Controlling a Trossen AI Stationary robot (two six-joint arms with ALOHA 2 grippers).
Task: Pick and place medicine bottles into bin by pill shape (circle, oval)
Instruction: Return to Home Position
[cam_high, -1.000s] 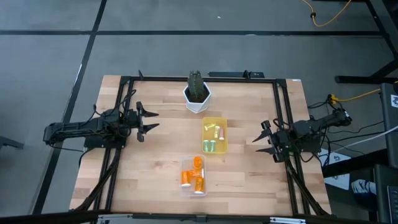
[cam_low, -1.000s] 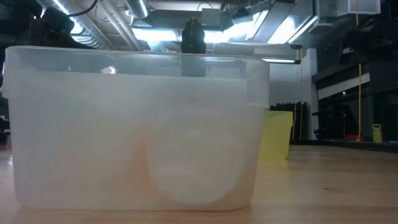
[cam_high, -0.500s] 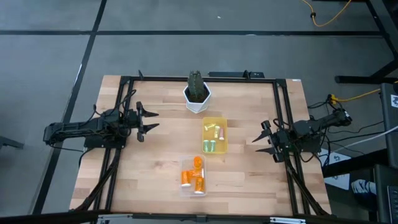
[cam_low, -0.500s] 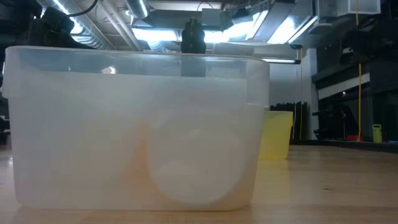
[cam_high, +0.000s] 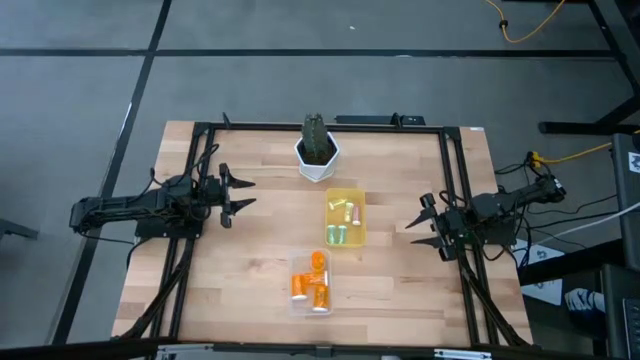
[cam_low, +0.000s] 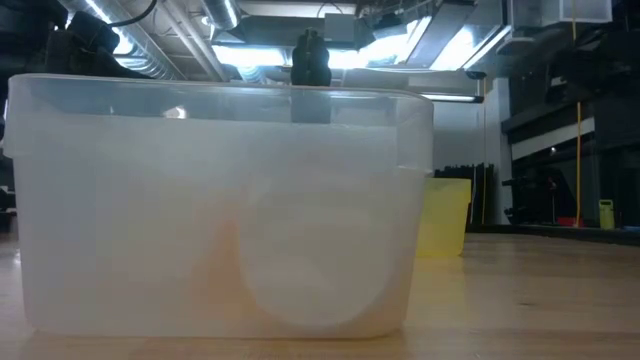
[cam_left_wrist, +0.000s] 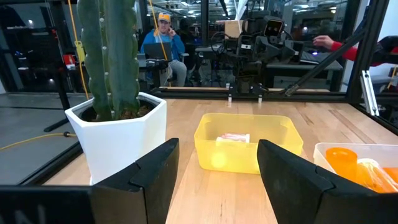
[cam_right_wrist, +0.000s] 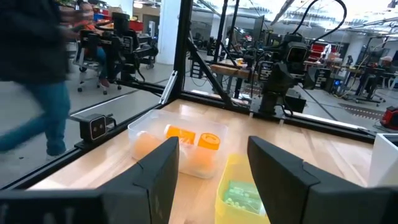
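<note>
High view: two bins sit mid-table. The yellow bin (cam_high: 362, 215), farther, holds five pale bottles (cam_high: 340, 211). The clear bin (cam_high: 331, 290), nearer, holds about four orange bottles (cam_high: 317, 263). The left gripper (cam_high: 240, 193) and right gripper (cam_high: 418, 227) hover at opposite table sides, both about half open and empty.

Low view: the clear bin fills the near foreground, with the yellow bin behind it to the right.

Wrist views: one pink and one green bottle show in the yellow bin.
</note>
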